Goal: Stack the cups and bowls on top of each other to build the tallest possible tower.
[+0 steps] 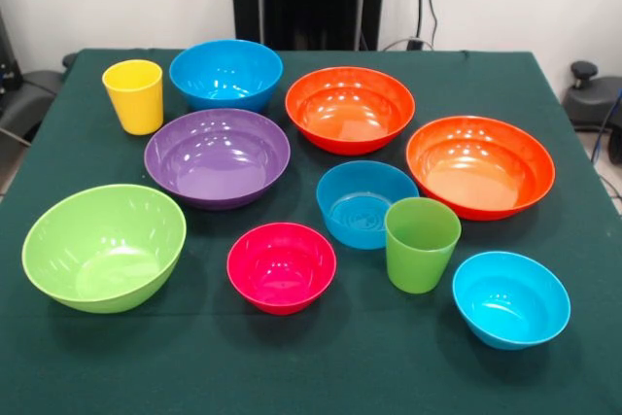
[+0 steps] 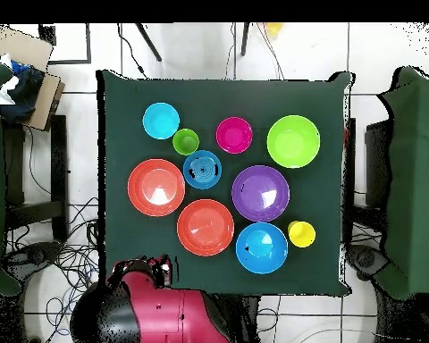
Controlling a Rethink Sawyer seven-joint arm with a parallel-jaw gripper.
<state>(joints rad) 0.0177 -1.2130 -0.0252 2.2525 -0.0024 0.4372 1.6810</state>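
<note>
sitting unstacked on the green table (image 1: 321,376) in the front view, the purple bowl (image 1: 217,157) is central, yellow cup (image 1: 134,96) at 10 o'clock, light green cup (image 1: 421,244) at 4 o'clock. overhead, the robot arm (image 2: 155,308) is reaching in at 7 o'clock over the cloth, and whether its gripper is wide or narrow i cannot tell.

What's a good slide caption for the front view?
Eight glossy plastic bowls and two tapered plastic cups stand separately, unstacked, on a green-clothed table.
</note>
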